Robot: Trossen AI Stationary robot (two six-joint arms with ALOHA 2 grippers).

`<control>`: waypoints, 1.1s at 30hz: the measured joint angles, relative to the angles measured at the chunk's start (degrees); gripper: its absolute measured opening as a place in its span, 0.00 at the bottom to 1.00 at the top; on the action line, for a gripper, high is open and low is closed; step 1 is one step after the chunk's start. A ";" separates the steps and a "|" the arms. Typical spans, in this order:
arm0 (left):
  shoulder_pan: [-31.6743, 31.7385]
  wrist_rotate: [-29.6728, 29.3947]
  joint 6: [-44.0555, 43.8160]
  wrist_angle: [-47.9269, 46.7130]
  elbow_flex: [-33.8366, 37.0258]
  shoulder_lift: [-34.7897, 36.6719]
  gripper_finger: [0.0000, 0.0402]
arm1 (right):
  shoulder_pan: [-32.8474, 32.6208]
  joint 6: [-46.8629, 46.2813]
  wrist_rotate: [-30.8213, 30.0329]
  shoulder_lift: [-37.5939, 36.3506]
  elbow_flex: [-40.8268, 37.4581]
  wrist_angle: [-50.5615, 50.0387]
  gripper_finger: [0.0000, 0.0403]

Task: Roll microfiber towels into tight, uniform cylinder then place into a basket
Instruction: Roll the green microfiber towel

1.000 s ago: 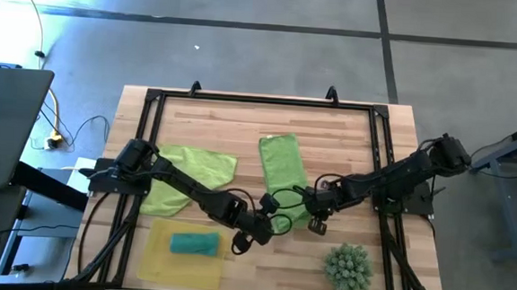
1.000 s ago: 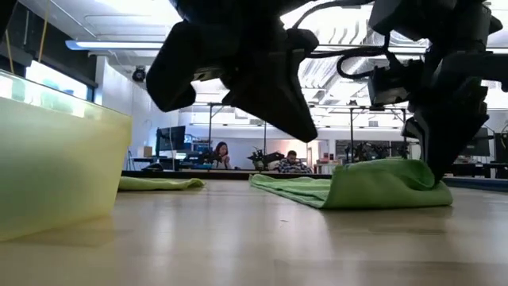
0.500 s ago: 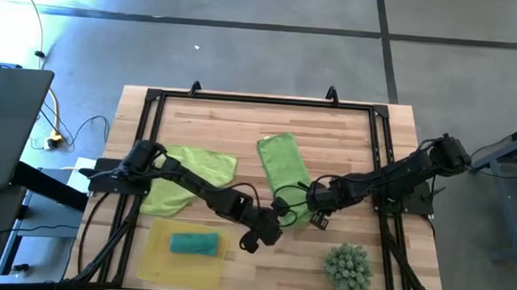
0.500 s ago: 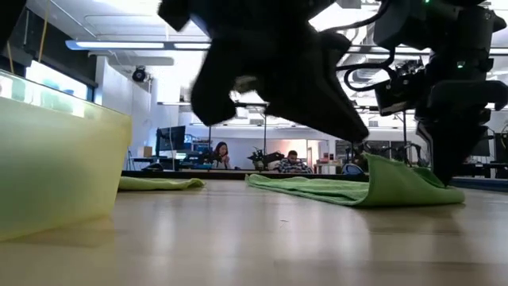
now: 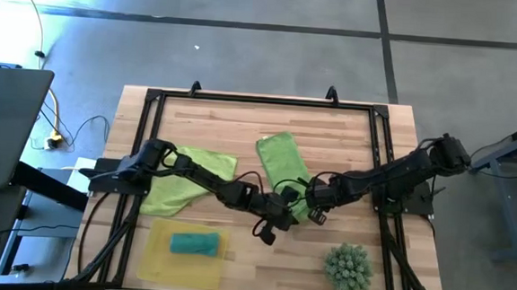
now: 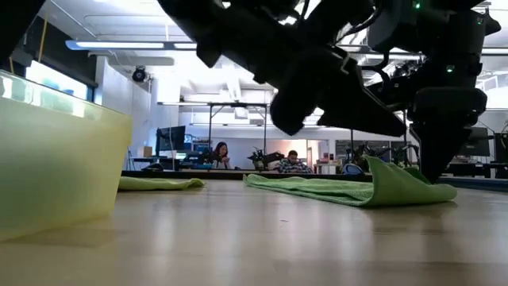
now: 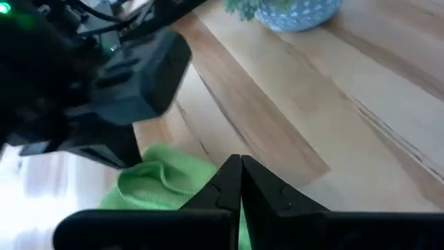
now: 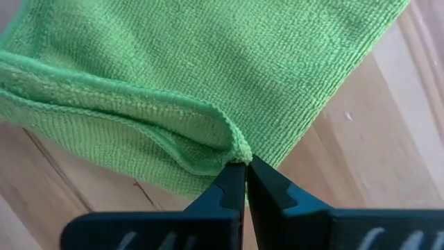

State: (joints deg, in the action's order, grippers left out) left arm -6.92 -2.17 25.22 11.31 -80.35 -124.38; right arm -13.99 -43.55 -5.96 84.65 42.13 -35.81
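Observation:
A green towel (image 5: 280,164) lies spread at the table's middle, with its near end folded up into a raised flap (image 6: 379,176). My right gripper (image 8: 244,167) stands over that flap, pointing down, shut on its corner. My left gripper (image 7: 241,163) is shut and hangs slanting just above the same end (image 6: 401,129), beside the right gripper; I see nothing between its fingers. A second green towel (image 5: 189,172) lies flat at the left. The yellow basket (image 5: 157,256) at the near left holds a rolled teal towel (image 5: 194,243). My right gripper pinches the corner (image 8: 239,154) of the folded-up flap at the towel's near end, only at its fingertips. The fingers come from above, pointing down. The flap rises off the table while the rest of the towel lies flat.
A potted green plant (image 5: 348,267) stands near the front right. A black frame (image 5: 261,100) runs around the tabletop. People sit at desks far behind the table (image 6: 218,155). Bare wood lies between the basket and the plant.
My left gripper has swung toward the table's right, over to the towel's near end beside my right gripper, tipping. The towel's near end, a thick fold a second ago, now stands as a thin raised flap.

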 joint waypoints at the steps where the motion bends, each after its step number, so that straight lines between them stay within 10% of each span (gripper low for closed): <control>1: 0.24 0.01 -0.39 0.33 -0.09 -0.36 0.00 | 0.21 0.02 0.00 0.01 0.00 0.02 0.00; 33: 5.13 -2.60 -2.47 -5.72 0.04 -3.99 0.00 | 0.52 8.51 1.27 0.01 1.52 -6.32 0.10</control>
State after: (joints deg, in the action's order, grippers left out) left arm -1.78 -4.78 22.75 5.59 -80.31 -128.38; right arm -13.47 -35.04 -4.69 84.66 43.65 -42.13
